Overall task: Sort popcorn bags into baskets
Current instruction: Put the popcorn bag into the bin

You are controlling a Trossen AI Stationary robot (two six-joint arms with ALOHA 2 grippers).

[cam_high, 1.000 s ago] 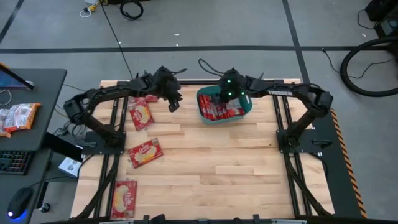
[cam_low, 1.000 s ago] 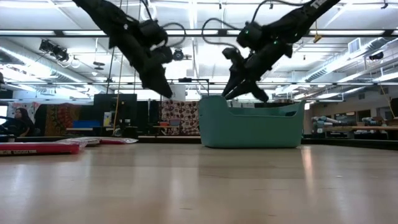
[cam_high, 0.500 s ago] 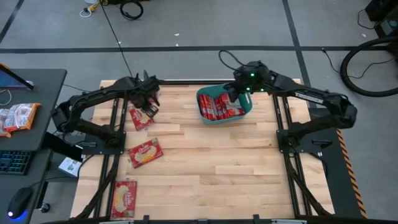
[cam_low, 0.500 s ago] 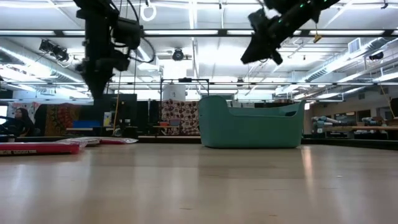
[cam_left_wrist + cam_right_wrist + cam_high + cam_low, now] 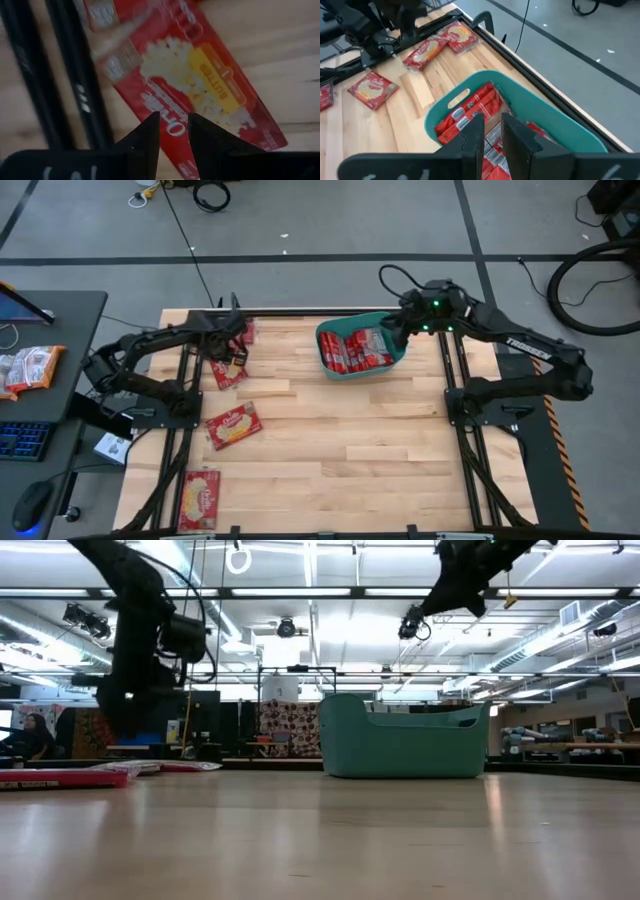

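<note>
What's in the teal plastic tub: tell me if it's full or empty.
Partly full. The teal plastic rectangular tub holds a layer of flat red popcorn packets, lying below its rim; the right wrist view shows the same.

The left arm is reaching over the table's (image 5: 330, 430) far left corner, its left gripper (image 5: 172, 131) hanging low with the fingers a narrow gap apart, empty. The right arm is stretching across the far right edge, its right gripper (image 5: 492, 131) raised high, fingers likewise nearly together and empty.
</note>
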